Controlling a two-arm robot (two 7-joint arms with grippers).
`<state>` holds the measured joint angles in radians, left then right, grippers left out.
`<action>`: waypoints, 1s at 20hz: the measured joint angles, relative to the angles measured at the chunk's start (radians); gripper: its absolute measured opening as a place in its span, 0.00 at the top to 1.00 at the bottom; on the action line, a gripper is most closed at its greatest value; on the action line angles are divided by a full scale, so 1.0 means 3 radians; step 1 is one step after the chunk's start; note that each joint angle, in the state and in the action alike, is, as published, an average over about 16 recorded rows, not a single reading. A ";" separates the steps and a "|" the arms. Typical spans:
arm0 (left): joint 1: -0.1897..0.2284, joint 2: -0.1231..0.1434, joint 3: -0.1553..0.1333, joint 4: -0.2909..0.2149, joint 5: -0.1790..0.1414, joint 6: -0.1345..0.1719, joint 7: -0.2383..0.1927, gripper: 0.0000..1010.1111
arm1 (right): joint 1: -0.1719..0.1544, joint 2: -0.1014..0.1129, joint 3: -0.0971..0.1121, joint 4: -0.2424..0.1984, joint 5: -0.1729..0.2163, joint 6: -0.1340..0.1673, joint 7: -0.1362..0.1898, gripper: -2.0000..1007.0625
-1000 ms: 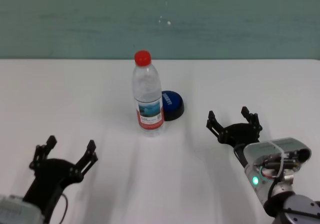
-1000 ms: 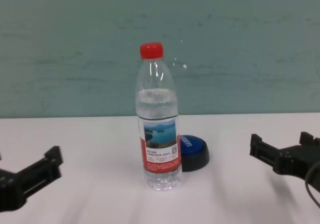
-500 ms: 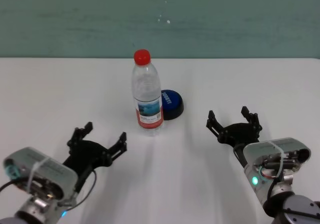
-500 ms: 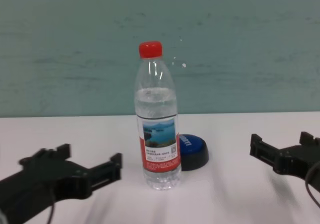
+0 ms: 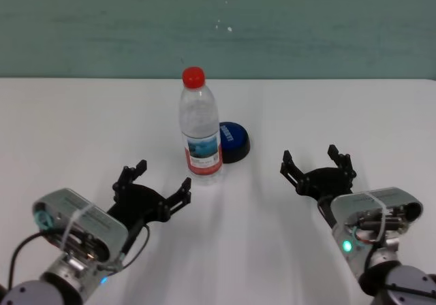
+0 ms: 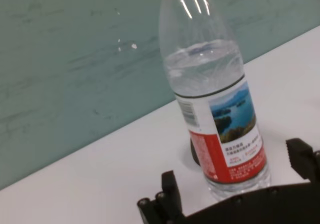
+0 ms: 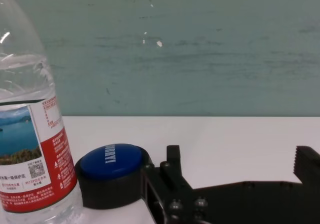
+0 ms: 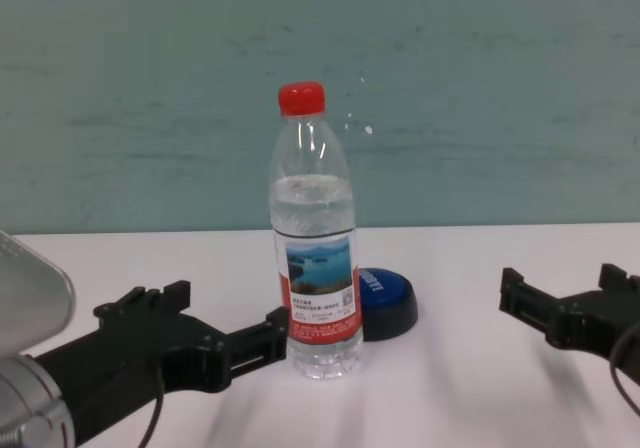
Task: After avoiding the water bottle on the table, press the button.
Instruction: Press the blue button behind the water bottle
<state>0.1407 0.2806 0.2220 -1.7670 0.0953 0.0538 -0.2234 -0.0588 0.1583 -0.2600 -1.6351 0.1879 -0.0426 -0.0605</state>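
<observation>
My left gripper (image 5: 155,188) sits low over the table (image 5: 82,128), fingers spread apart, nothing between them. It points at the water bottle (image 5: 201,128), just short of its base on my left side; from the chest view one fingertip looks almost at the bottle, contact unclear. My right gripper (image 5: 318,169) hovers over the table well to the right, fingers also apart and empty. The bottle stands upright mid-table. The button (image 5: 233,141) sits right behind it, slightly to my right, partly hidden by it. White tabletop, teal wall (image 5: 306,26) behind.
</observation>
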 joint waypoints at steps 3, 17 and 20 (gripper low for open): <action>-0.0031 -0.0002 0.0020 0.0033 0.0015 -0.0019 -0.0005 0.01 | 0.0000 0.0000 0.0000 0.0000 0.0000 0.0000 0.0000 0.00; -0.0048 -0.0001 0.0026 0.0059 0.0015 -0.0050 -0.0009 0.01 | 0.0000 0.0000 0.0000 0.0000 0.0000 0.0000 0.0000 0.00; -0.0018 0.0023 0.0021 0.0019 0.0018 -0.0032 -0.0020 0.01 | 0.0000 0.0000 0.0000 0.0000 0.0000 0.0000 0.0000 0.00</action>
<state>0.1352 0.2874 0.2284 -1.7614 0.1007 0.0443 -0.2293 -0.0588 0.1583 -0.2600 -1.6351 0.1879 -0.0426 -0.0606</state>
